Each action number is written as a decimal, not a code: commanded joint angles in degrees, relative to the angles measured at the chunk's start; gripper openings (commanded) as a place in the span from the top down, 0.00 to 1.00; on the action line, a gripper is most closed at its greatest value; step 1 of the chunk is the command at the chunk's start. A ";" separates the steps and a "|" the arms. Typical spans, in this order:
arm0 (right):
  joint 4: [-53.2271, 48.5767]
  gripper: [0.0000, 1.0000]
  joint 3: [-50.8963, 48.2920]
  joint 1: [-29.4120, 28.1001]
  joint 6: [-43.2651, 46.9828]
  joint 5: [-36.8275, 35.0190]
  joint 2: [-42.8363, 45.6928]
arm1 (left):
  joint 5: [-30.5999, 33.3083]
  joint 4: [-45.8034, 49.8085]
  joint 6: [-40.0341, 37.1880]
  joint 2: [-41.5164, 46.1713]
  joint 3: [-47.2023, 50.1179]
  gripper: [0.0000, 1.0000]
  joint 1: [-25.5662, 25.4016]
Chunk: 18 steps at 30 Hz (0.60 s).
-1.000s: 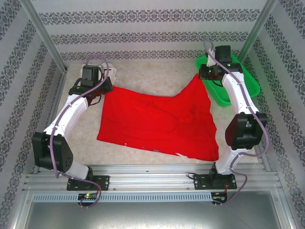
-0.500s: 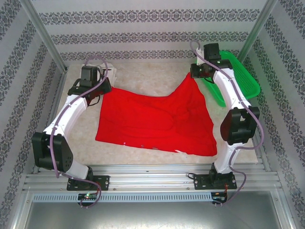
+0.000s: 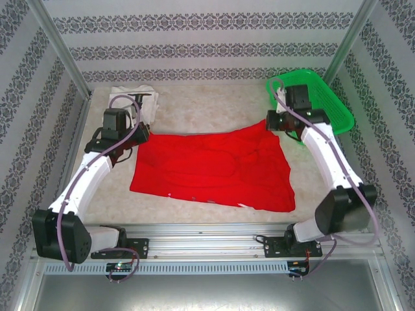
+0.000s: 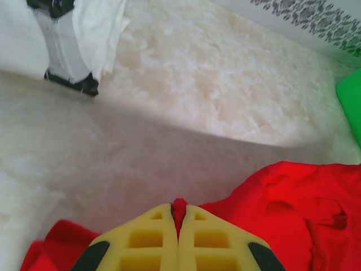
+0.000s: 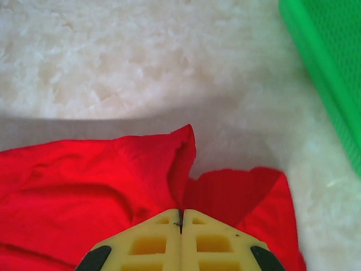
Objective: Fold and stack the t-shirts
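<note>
**Two grippers pinch the far corners of a red shirt**

The red shirt (image 3: 214, 170) lies spread over the middle of the table (image 3: 214, 103). At ten o'clock, the left gripper (image 3: 142, 133) has its yellow fingers (image 4: 146, 243) pressed together on the shirt's far left corner, with a sliver of red cloth caught between them. At two o'clock, the right gripper (image 3: 270, 123) pinches the far right corner the same way. A white shirt (image 3: 133, 97) lies folded at eleven o'clock, apart from the red one. A green basket (image 3: 334, 107) stands at one o'clock, just beyond the right gripper.
</note>
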<state>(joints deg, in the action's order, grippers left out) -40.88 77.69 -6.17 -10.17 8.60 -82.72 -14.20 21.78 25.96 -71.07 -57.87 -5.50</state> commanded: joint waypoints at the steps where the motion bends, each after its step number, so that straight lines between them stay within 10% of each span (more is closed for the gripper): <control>1: 0.46 1.00 -7.46 -0.20 -4.85 1.01 4.85 | -0.94 -1.87 2.30 2.90 3.83 1.00 0.85; 18: -2.38 1.00 -30.80 5.65 -14.14 4.47 21.63 | 6.54 0.50 4.69 8.67 15.22 1.00 2.22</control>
<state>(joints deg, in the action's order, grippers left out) -42.50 48.58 -0.84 -22.41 11.42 -61.91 -10.61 22.33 30.28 -61.65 -41.63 -4.32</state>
